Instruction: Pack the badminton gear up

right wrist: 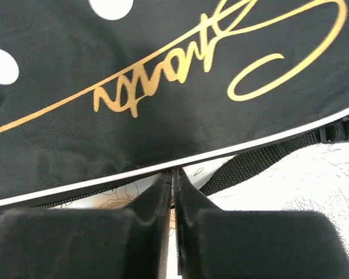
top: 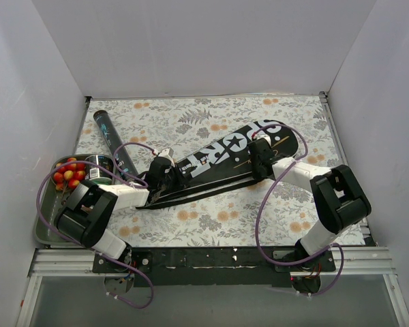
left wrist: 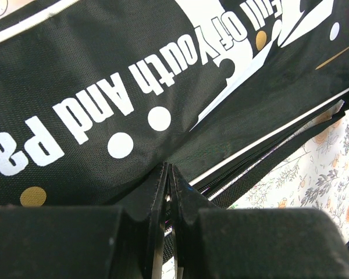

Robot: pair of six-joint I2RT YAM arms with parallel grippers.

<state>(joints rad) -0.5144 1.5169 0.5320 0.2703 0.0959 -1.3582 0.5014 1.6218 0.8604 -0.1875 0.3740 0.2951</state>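
The long black racket bag (top: 218, 153) lettered "SPORT" lies diagonally across the flowered cloth, and black straps trail along its near side. My left gripper (top: 165, 170) rests on the bag's lower left end. Its jaws are shut (left wrist: 167, 168) over the zip line (left wrist: 267, 154), with the bag's dark fabric edge pinched between them. My right gripper (top: 261, 155) sits on the wide upper right part and is shut (right wrist: 173, 172) against the bag's white-piped edge (right wrist: 250, 142). The dark shuttle tube (top: 112, 139) lies to the left of the bag, beside the tray.
A grey tray (top: 44, 218) of red fruit and cans stands at the left edge. A webbing strap (right wrist: 262, 160) lies on the cloth under the bag's edge. White walls close in the table on three sides.
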